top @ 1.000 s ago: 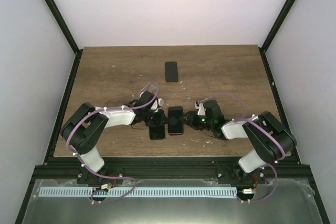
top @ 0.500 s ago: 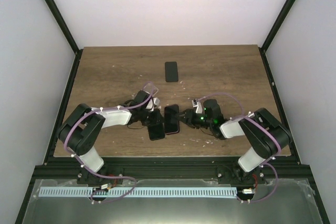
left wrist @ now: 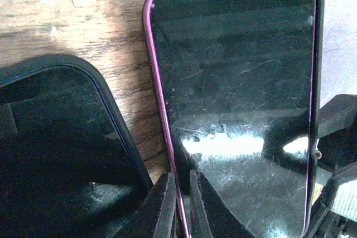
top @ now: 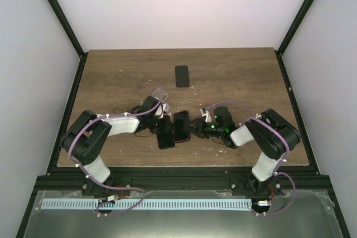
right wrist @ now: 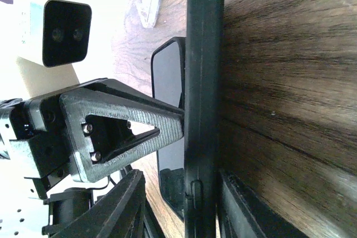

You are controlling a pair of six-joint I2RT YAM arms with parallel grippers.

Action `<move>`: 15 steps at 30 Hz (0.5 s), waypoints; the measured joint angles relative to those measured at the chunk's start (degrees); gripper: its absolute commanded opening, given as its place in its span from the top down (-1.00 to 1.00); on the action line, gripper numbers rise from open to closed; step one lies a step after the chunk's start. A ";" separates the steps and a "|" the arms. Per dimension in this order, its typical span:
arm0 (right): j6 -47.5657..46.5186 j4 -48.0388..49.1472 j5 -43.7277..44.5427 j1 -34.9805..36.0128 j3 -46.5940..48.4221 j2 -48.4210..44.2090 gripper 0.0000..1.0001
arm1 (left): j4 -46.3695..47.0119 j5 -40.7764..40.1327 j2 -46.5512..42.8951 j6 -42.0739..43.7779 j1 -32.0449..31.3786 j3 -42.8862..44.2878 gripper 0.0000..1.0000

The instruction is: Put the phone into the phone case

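phone case [left wrist: 56, 137] flat on worktop [top: 111, 82], just left of frame centre; left claw [left wrist: 183, 207] clenched on the purple left rim of the phone [left wrist: 234, 82], which sits just right of the case; right claw [top: 194, 127] straddles its right edge, can't tell if gripping; dark slab [top: 182, 76] upper centre, well apart

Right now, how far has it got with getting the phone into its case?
Not in yet: the phone lies at the near middle of the table, with the dark case flat beside it, to the left. In hand: the left pincer is shut on its bare pink edge, and the right pincer straddles the opposite side, open. Left: getting the phone into the case.
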 measured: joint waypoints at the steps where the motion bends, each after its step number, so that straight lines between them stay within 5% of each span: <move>1: 0.13 0.33 -0.20 0.00 0.00 0.11 0.36 | 0.13 0.00 0.00 0.00 0.07 -0.02 0.79; 12: -3.13 -7.37 1.51 0.20 1.95 -0.11 0.88 | 0.68 0.74 -0.46 -0.42 0.09 -0.39 0.55; 15: -3.58 -7.61 1.68 0.26 1.95 -0.83 0.96 | 0.55 1.31 -1.09 -1.31 0.09 -0.55 0.35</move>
